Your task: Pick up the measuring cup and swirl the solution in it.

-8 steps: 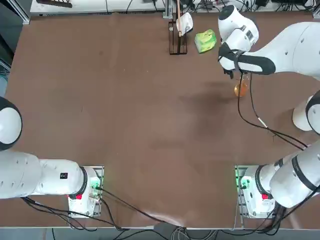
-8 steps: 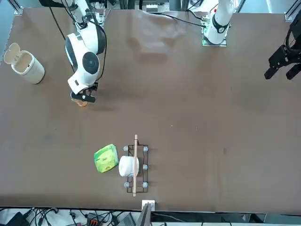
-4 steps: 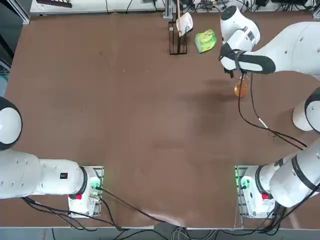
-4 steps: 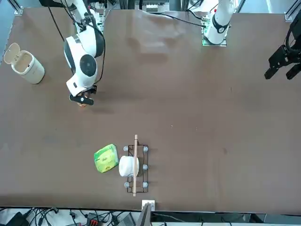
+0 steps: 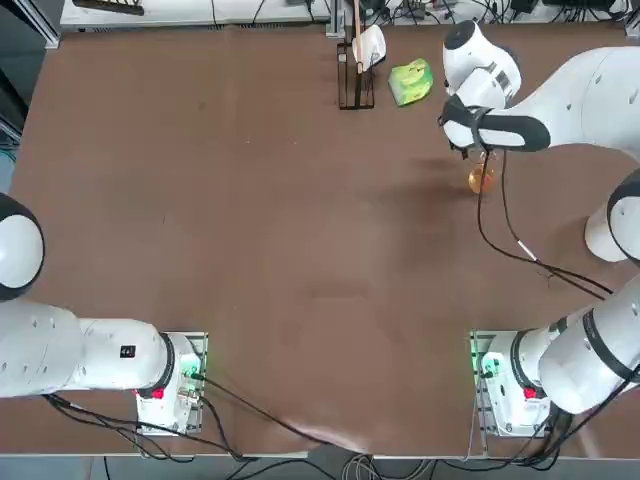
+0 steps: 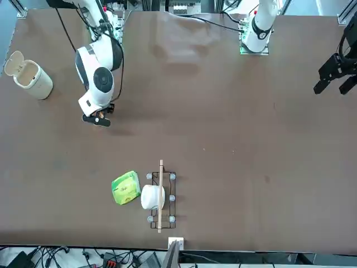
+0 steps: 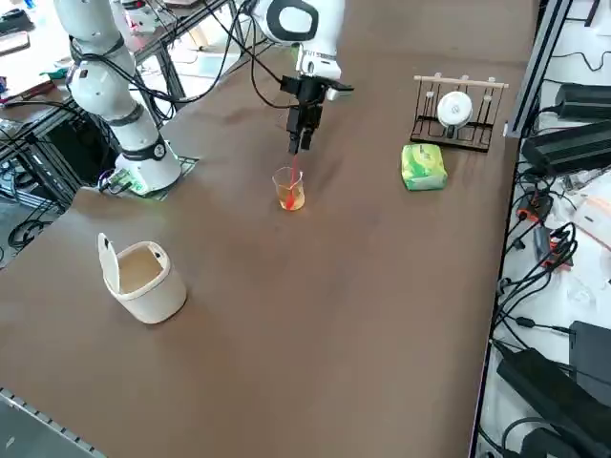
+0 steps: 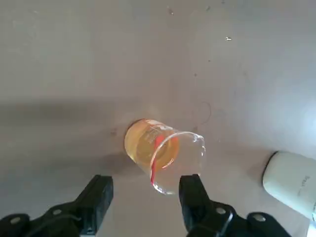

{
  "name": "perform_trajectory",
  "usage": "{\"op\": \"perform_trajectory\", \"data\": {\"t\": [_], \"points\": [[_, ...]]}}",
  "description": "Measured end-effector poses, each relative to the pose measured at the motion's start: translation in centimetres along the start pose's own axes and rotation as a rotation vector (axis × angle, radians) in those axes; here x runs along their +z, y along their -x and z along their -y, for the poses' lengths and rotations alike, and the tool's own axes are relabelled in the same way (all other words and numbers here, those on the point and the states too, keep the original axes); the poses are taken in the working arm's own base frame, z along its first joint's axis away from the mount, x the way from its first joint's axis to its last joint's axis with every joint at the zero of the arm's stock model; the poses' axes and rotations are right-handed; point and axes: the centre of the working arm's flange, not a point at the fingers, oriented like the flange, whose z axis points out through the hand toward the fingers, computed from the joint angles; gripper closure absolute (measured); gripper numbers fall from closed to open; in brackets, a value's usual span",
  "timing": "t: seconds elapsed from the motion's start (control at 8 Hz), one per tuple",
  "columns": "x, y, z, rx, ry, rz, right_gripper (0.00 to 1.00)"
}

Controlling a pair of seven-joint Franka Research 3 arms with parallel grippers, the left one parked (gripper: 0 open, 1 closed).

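Right side view, left to right: white cup (image 7: 143,277) lower left, unused. Measuring cup (image 7: 288,188) stands upright at centre on the tabletop (image 7: 315,315), solution (image 7: 290,197) low inside. Right gripper (image 7: 299,141) hangs above its rim, jaws wide, holding nothing, likely aligning for descent. Green lumpy object (image 7: 423,167) right.

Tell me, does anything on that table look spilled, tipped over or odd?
Nothing stands out. The measuring cup stands upright on the table with its orange liquid inside and no puddle around it. The right gripper hangs above it, jaws open and not touching. The white bin stands upright with its lid flipped open.
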Motion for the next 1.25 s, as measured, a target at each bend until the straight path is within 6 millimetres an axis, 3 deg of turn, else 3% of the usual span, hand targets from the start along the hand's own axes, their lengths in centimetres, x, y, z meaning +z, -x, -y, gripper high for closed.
{"op": "perform_trajectory", "data": {"t": [0.75,0.88,1.25], "points": [[1.3,0.1,-0.5,-0.005,0.010,0.001,0.30],[1.4,0.1,-0.5,-0.006,0.011,0.002,0.39],[1.6,0.1,-0.4,-0.006,0.013,0.005,0.48]]}}
